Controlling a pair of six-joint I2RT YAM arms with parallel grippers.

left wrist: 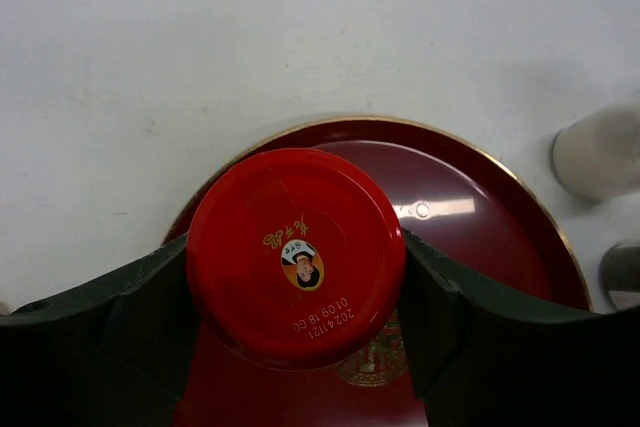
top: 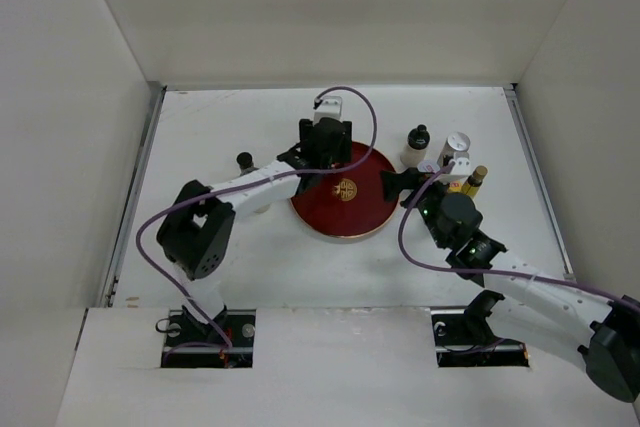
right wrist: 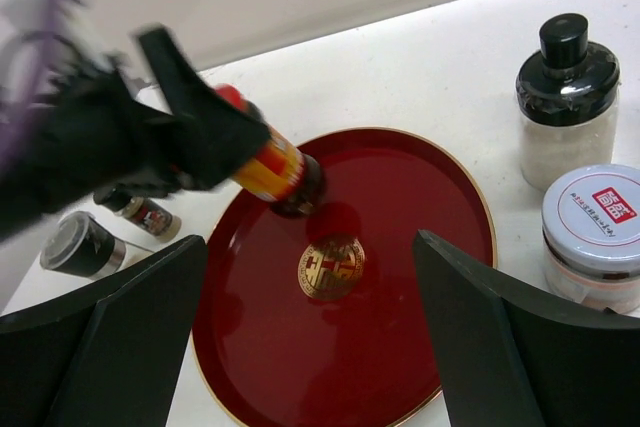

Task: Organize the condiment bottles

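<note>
"Over the red tray [top: 360, 215], what is the left gripper [top: 325, 142] holding?" asks Sam.

"A jar with a red cap [left wrist: 295, 257]," says Mia. "The two jaws press on the cap, one from each side. The jar is at the far edge of the tray, down low. I can't tell if its bottom touches the tray."

"And the right gripper [right wrist: 310, 245]?"

"Its jaws are spread wide. Nothing is between them. It hangs at the tray's right edge."

"Where are the other bottles?"

"On the white table [top: 300, 267]. Right of the tray stands a bottle with a black cap [right wrist: 568, 97], with white stuff inside. Just beside it, a bit nearer, is a jar with a white lid [right wrist: 595, 222]. A bottle with a yellow cap [top: 476, 178] is there too, close to the right arm."

"And on the left side?"

"A little bottle with a red label [right wrist: 140, 212] and a little bottle with a dark top [right wrist: 78, 244]. They are side by side, off the tray."
</note>
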